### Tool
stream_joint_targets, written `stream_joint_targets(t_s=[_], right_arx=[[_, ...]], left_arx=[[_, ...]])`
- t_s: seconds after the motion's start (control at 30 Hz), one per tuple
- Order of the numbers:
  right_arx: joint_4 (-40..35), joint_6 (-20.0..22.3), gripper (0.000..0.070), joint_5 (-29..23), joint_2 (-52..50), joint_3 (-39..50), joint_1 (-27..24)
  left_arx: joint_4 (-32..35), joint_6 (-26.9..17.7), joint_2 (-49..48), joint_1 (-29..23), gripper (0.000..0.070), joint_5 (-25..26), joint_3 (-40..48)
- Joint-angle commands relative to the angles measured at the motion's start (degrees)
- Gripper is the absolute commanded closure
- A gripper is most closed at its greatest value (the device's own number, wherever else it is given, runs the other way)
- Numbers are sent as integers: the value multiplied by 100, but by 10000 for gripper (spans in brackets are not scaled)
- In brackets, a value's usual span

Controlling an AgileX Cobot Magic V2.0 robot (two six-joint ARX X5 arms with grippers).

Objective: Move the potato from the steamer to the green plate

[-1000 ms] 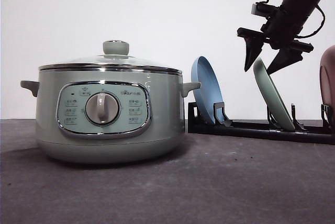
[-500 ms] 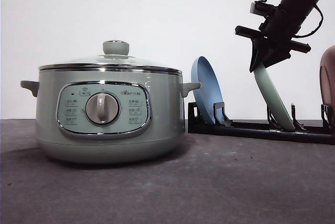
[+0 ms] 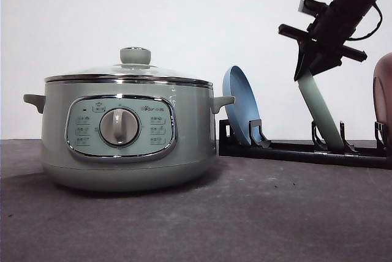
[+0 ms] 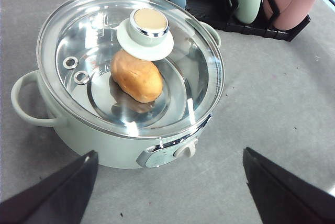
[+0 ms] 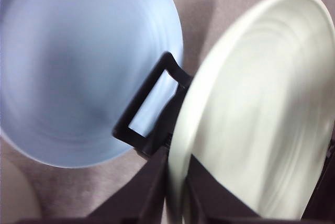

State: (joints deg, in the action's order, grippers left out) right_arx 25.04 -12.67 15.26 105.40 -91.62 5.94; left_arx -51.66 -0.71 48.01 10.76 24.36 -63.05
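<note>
The right hand point(image 3: 308, 71), black w/ a green status light up on its arm, is pinching the top rim of the wide, shallow pale mint-green plate point(image 3: 321, 111). In the right wrist view its two dark fingers point(image 5: 153, 192) sit pressed either side of that rim. The plate stands on edge, tilted, its lower edge down in the black slotted dish rack point(image 3: 288, 149) at the back right of the tabletop. One slot over toward the pot stands the round pale blue plate point(image 3: 241, 104), also on edge and leaning, apart from the green one. At the far right end of the rack is a pinkish-brown dish point(image 3: 383, 93), partly cut off by the frame.

The left hand point(image 4: 167, 190) hangs above & in front of the big pale sage-green electric steamer pot point(image 3: 125, 128), its two black fingers spread wide, nothing between them.

The steamer stands left of the rack on the dark grey tabletop point(image 3: 245, 213), its silver dial facing fwd. The glass lid w/ green knob point(image 4: 148, 31) is on. Through the glass, the rounded brown-orange potato point(image 4: 136, 76) lies on the shiny metal bottom, roughly centred, just under the knob.
</note>
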Motion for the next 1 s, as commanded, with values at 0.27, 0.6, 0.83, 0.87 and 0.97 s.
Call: stream_joint_targets(t_s=[0.27,0.6,0.83,0.87,0.97], right_arx=[[-95,-30,691,295,-576,-522,70],[562,568,692,269,-1416,-592,361],[1706,1454,693,-90,-2120,-592,835],[1892,1561,693,-184,-2199,-590,917],[2639,1929,693,-601,-2430,-590,1270]], left_arx=[[41,-11,42,13,140,31,-129],[48,-13,42,13,140,31,-129],[46,-11,42,13,140,31,-129],[46,-13,42,13,140,31,-129],[46,-13,42,13,140,31,-129]])
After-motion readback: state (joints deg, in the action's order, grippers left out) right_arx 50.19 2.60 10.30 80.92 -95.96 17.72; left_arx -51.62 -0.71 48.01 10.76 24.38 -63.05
